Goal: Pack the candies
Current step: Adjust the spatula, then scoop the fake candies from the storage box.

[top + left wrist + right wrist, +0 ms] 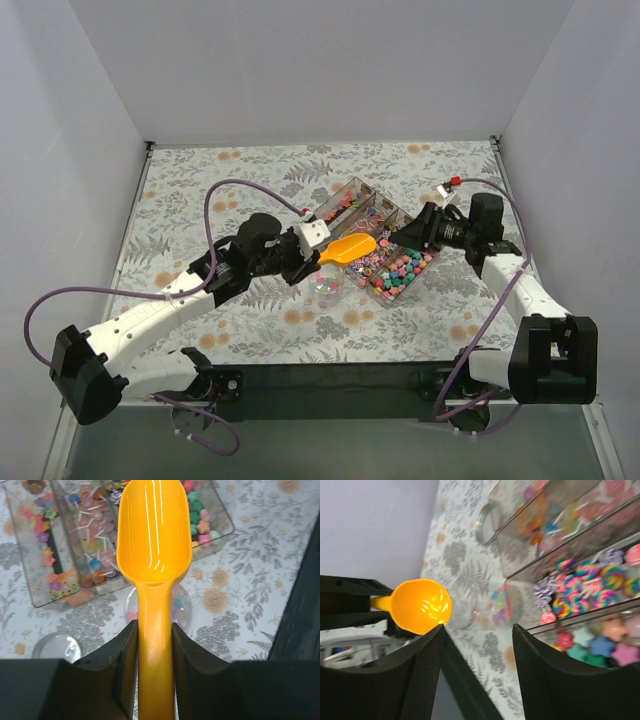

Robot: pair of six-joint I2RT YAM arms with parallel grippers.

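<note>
Candies (pixel 400 268) in mixed colours fill the compartments of a clear divided tray (pixel 355 183) at mid-table. The left wrist view shows stars, lollipops and other candies (pixel 95 555) in that tray (pixel 224 525). My left gripper (pixel 155 630) is shut on the handle of an orange scoop (pixel 154 535). Its bowl is empty and hangs over a small clear jar (pixel 181 609) holding a few candies. My right gripper (pixel 479 645) stands open and empty at the tray's right end, above the tablecloth, with swirl candies (pixel 580 580) and the jar (pixel 505 602) in front of it.
A round clear lid (pixel 56 647) lies on the flowered tablecloth left of the jar, also visible in the right wrist view as a lid (pixel 485 517) beside the tray. White walls close the table on three sides. The table's dark front edge runs close by the arm bases.
</note>
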